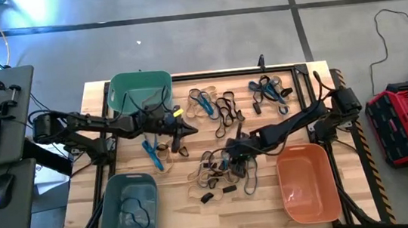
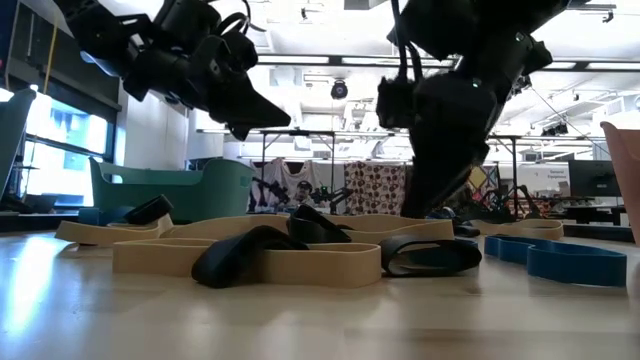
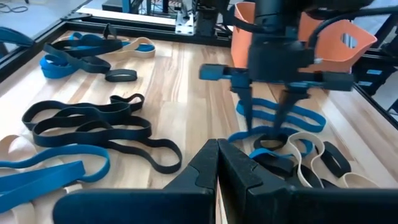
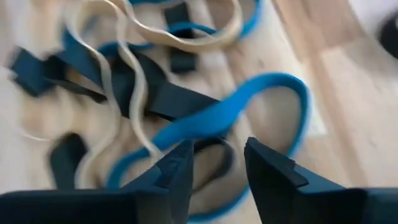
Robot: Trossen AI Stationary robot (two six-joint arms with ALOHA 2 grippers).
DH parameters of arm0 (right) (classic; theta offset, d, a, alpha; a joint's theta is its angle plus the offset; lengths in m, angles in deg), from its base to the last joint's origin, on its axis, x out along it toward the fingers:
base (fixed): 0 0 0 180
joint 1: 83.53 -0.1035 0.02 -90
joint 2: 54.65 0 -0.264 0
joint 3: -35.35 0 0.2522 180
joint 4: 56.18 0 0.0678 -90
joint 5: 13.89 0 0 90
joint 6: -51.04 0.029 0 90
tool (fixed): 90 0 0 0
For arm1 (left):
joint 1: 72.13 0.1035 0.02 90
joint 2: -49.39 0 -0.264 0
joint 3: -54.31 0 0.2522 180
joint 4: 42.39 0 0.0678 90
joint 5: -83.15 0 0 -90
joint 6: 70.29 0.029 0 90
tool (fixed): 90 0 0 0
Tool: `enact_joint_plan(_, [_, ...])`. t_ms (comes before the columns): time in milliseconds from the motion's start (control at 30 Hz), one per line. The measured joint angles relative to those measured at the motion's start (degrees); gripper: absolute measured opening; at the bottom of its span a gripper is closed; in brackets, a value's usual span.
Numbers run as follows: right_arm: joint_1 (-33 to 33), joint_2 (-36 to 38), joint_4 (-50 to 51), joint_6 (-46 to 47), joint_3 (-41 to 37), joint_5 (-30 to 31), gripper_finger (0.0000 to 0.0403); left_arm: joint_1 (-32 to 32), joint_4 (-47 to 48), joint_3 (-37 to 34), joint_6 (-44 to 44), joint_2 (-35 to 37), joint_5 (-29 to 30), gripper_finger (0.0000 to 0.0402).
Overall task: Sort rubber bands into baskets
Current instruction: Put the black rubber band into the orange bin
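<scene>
The rubber bands (image 1: 228,164) lie scattered over the wooden tabletop (image 1: 263,203): we see a tangled heap of tan, blue and black loops in the middle toward the near edge, a bunch of black loops (image 1: 226,110) farther back, blue ones (image 1: 201,101) beside them, and another blue and black cluster (image 1: 268,90) at the far right. They look thin, light and floppy, so we judge they will sag and stretch when lifted, and since they overlap, pulling one is likely to drag its neighbours; the cleanest hold would be on a single free stretch of a loop that arches clear of the others, pinched across its flat width. In the right wrist view a blue band (image 4: 249,106) curves over a black band (image 4: 168,99) just ahead of the fingers, and that raised curve looks to us the best place to bite. The right tool (image 1: 232,150) is down at the central heap with its fingers (image 3: 245,109) parted and pointing into the pile; we cannot make out anything pinched between them yet. The left tool (image 1: 183,129) hangs above the tabletop to the left of the heap, its fingers pressed together on nothing. The baskets stand around the edges: the teal-green one (image 1: 140,86) at the far left, the grey-blue one (image 1: 112,215) at the near left with a dark band or two inside, and the orange one (image 1: 306,183) at the near right, just beside the heap.
</scene>
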Motion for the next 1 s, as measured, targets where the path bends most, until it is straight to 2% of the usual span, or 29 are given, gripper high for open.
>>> enact_joint_plan(567, [0.1,-0.2,1.9,-3.1,0.0,-1.1,0.0107,-2.0,0.0,0.0,-0.4,0.0,0.4,0.0])
enact_joint_plan(767, [0.1,-3.6,-0.7,-3.6,0.0,-4.0,0.0084,-2.0,0.0,0.0,0.0,0.0,0.4,0.0])
enact_joint_plan(1000, [0.1,-3.6,1.8,-4.2,1.7,-2.4,0.0037,-2.1,0.0,0.0,0.0,0.0,0.3,0.0])
